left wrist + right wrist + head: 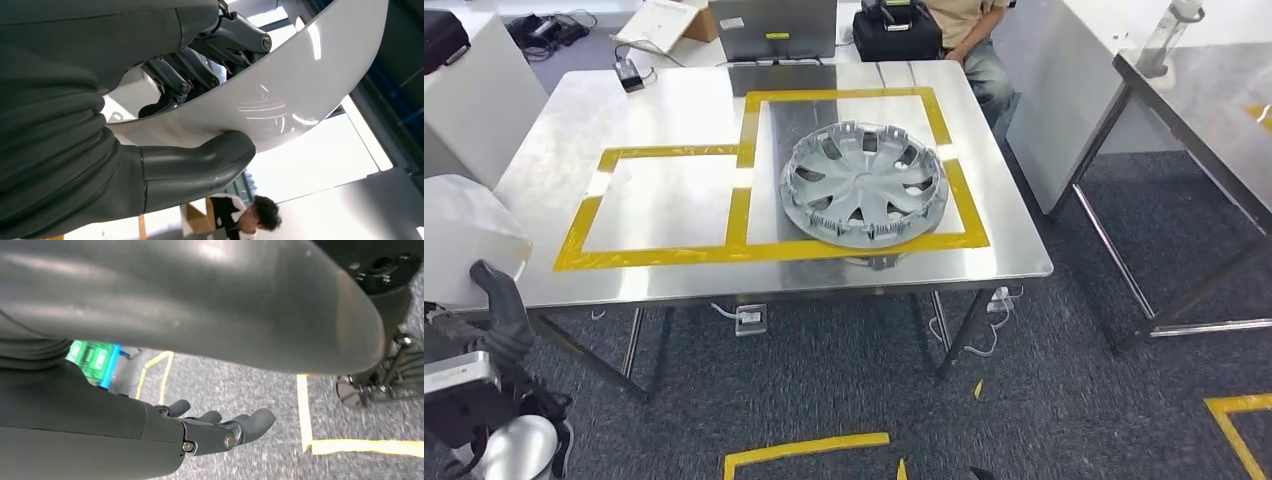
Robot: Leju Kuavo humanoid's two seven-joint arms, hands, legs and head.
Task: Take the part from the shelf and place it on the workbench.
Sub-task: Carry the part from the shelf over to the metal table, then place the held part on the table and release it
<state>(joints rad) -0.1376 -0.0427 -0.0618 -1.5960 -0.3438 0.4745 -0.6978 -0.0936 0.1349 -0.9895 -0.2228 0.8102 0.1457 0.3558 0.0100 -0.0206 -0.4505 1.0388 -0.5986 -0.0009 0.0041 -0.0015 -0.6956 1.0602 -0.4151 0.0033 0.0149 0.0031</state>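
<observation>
Nowhere legible lettering — white part (300, 85) in left hand (150, 125).

Your left hand (165, 125) grips a glossy white curved part (310, 85): the thick grey thumb (200, 167) presses flat against one face of it, and the darker fingers (200, 65) wrap over its edge onto the other face. In the head view you see that arm low at your left side, with the white part (464, 240) raised beside the worktop (674, 110). Your right hand (215, 427) hangs low above the carpeted floor (260, 390), holding nothing, its fingers stretched out and slightly apart.
</observation>
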